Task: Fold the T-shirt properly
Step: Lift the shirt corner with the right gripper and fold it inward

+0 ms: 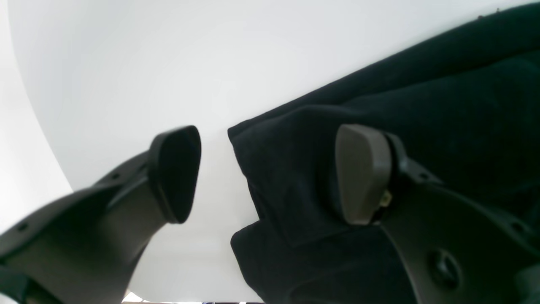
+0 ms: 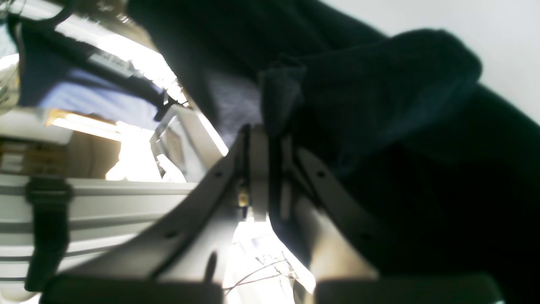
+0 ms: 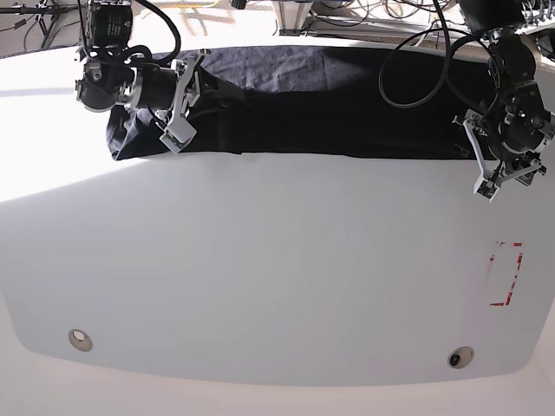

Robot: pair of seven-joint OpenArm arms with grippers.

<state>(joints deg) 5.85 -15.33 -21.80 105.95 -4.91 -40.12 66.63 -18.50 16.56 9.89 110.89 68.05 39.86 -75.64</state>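
A white table carries the black T-shirt along its far edge.

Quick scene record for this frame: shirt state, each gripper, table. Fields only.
garment: black T-shirt, lying as a long band across the far side of the table
table: white table, red rectangular marking near its right edge
right gripper: right gripper has its jaws shut on a fold of the T-shirt at the band's left end in the base view
left gripper: left gripper has its jaws open over the shirt's corner, one over cloth, one over bare table, nothing held
fold status: unfinished
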